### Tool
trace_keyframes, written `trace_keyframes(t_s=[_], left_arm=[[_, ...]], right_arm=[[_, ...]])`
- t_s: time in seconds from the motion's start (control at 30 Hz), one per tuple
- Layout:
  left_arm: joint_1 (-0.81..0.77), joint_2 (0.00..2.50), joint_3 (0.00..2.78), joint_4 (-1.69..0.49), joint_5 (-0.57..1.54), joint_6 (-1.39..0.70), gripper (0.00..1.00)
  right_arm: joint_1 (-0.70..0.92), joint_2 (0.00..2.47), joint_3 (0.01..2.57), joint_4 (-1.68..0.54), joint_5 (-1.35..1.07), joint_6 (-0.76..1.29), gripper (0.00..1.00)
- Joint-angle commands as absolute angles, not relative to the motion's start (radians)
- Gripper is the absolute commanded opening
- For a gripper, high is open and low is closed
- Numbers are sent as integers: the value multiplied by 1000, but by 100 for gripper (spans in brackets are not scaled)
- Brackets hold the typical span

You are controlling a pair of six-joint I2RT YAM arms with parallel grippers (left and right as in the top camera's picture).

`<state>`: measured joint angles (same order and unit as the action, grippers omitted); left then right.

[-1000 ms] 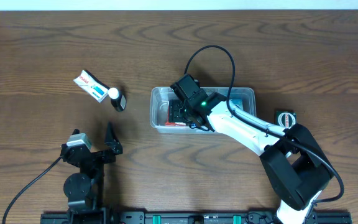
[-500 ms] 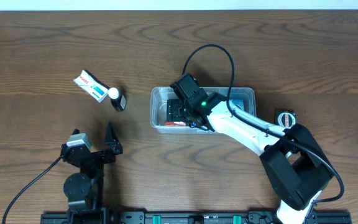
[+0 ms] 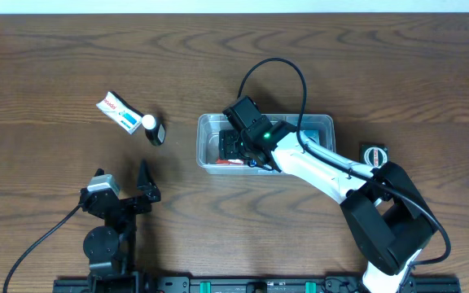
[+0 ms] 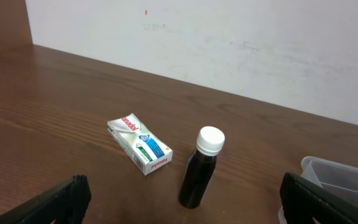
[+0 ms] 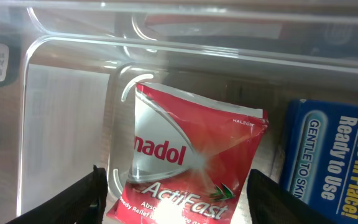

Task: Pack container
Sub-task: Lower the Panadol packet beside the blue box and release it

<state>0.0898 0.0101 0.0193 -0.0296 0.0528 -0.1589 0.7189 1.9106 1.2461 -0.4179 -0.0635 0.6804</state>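
Observation:
The container [image 3: 316,120], a clear plastic tub, stands at the table's centre. My right gripper [image 3: 236,150] reaches down into its left end. In the right wrist view the right gripper [image 5: 176,208] is open, one finger on each side of a red Panadol ActiFast packet [image 5: 191,162] that lies against the tub's floor and end wall. A blue box [image 5: 334,155] lies beside the packet inside the tub. My left gripper [image 3: 122,177] rests wide open near the front left edge, holding nothing. Ahead of it the left wrist view shows a white Panadol box [image 4: 140,144] and a dark bottle [image 4: 201,171] with a white cap.
The white box [image 3: 116,112] and the bottle [image 3: 154,130] lie side by side left of the tub. A small square black item [image 3: 374,154] sits to the right of the tub. The right arm's cable arcs over the tub's back rim.

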Motion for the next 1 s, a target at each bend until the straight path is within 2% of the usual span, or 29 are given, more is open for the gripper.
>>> trace_keyframes(t_s=[0.0, 0.57, 0.67, 0.97], left_arm=[[94, 5, 4, -67, 49, -150, 98], [94, 5, 4, -67, 49, -150, 98], [94, 5, 4, -67, 49, -150, 98], [94, 5, 4, -67, 49, -150, 98]], right_arm=[[727, 1913, 1243, -414, -67, 657, 70], [728, 1922, 1243, -431, -37, 657, 68], [728, 1930, 1243, -431, -37, 669, 61], [728, 1931, 1243, -432, -37, 669, 52]])
